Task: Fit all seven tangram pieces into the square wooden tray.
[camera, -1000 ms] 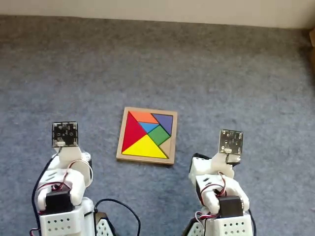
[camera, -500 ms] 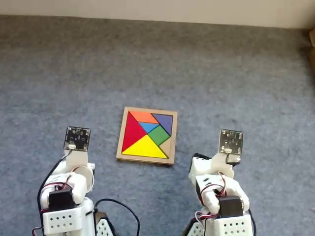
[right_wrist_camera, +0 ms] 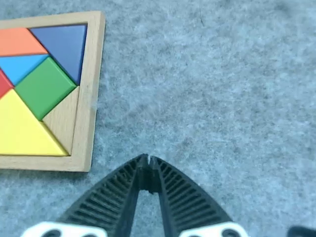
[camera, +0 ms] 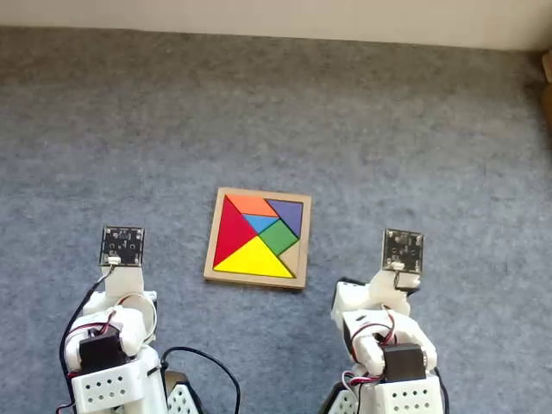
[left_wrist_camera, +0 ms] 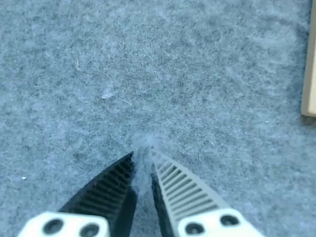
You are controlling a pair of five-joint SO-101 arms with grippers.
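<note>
Flanking tray (camera: 304,246), left pincer (left_wrist_camera: 142,153), right pincer (right_wrist_camera: 148,161) closed

Left arm (camera: 129,321) and right arm (camera: 362,302) are built from white printed shells around black servos (camera: 101,354), with red wires (camera: 93,329) looped at the joints. A square black board (camera: 122,246) is mounted on each wrist. Ribbed fingers are fitted: left gripper (left_wrist_camera: 142,152) one black, one pale grey; right gripper (right_wrist_camera: 147,160) both black.

1. The square wooden tray (camera: 254,279) lies on the grey carpet (camera: 388,129), between the two arms.
2. Coloured flat tangram pieces (camera: 252,258) lie inside it.
3. The left gripper (left_wrist_camera: 142,153) is left of the tray, the right gripper (right_wrist_camera: 146,159) right of it, both apart from it.
</note>
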